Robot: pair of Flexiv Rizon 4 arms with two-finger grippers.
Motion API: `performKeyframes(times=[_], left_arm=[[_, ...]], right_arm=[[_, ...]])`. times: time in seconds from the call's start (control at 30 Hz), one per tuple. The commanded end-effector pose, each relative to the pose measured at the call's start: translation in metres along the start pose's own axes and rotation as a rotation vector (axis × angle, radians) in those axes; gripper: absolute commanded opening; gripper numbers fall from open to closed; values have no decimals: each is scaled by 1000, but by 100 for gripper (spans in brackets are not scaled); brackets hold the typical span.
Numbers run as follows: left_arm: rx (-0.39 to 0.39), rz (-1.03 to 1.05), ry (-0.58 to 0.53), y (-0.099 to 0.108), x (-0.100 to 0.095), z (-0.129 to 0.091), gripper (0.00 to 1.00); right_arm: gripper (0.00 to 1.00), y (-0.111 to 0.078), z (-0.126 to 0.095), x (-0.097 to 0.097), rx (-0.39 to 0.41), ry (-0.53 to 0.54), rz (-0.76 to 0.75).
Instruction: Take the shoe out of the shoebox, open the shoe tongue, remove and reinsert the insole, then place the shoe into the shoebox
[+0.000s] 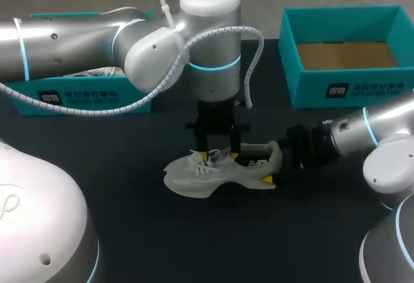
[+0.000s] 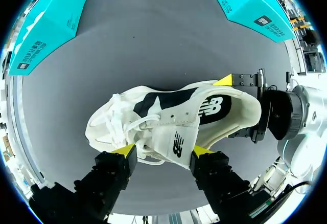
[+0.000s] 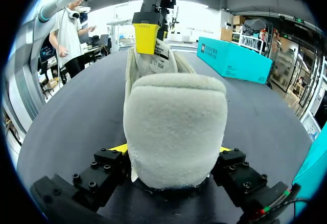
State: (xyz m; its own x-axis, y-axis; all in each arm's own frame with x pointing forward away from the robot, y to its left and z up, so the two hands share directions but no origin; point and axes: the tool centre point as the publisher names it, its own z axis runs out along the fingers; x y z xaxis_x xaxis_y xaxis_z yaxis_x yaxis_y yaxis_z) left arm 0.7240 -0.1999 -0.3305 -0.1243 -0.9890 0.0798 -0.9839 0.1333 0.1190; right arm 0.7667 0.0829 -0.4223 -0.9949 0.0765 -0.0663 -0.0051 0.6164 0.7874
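On open desk (image 1: 129, 231) well apart from left box (image 1: 84, 95) and right box (image 1: 349, 89), right tool (image 3: 171, 150) pinches the shoe's (image 1: 223, 170) heel (image 3: 173, 116), left tool (image 2: 163, 151) closes on its tongue (image 2: 173, 137).

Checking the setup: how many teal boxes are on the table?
2. The left box sits back left, partly behind the left arm; the right box, open, sits back right.

The head camera looks down on the table (image 1: 129, 231) from above and behind, at some distance. The left wrist camera sits close above the shoe (image 1: 220, 170), facing straight down, while the right wrist camera sits very near the heel, looking level across the table. All three views share the shoe.
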Motion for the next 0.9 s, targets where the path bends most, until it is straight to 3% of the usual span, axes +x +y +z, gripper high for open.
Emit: performKeyframes(times=[0.03,0.4,0.5,0.9], left_arm=[[23,-2,78,9,-12,0,0],[75,-17,142,19,-24,-13,0],[113,-20,204,22,-32,-19,0],[134,-100,99,19,-66,-34,0]], right_arm=[[0,-3,3,1,3,0,-1],[0,-3,3,1,3,0,-1],[0,-3,3,1,3,0,-1],[0,-3,3,1,3,0,-1]])
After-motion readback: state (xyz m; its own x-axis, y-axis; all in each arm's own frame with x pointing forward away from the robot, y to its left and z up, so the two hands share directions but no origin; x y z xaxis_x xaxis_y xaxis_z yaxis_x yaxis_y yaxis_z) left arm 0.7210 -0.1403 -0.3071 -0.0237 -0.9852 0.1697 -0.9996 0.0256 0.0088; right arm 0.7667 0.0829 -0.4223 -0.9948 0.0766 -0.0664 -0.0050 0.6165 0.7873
